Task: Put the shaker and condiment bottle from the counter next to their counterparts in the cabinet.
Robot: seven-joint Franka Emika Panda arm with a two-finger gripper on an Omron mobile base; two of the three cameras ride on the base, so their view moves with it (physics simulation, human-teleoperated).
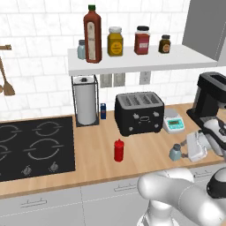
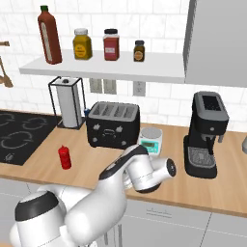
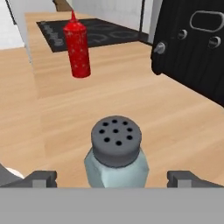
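Non-task clutter, toaster to coffee machine
Black toaster (image 1: 139,113), kitchen scale (image 1: 173,123), paper towel holder (image 1: 86,101), black coffee machine (image 2: 206,132) are seen standing upright.

I am seeing the counter (image 1: 132,154) carrying the stovetop (image 1: 35,145), paper-towel holder (image 1: 86,103), toaster (image 1: 139,112), scale (image 1: 173,123), coffee machine (image 1: 209,99), condiment bottle (image 1: 118,150) and shaker (image 1: 175,152). The cabinet (image 1: 176,62) is bearing the sauce bottle (image 1: 92,35), blue-grey shaker (image 1: 81,49) and three jars (image 1: 115,42).
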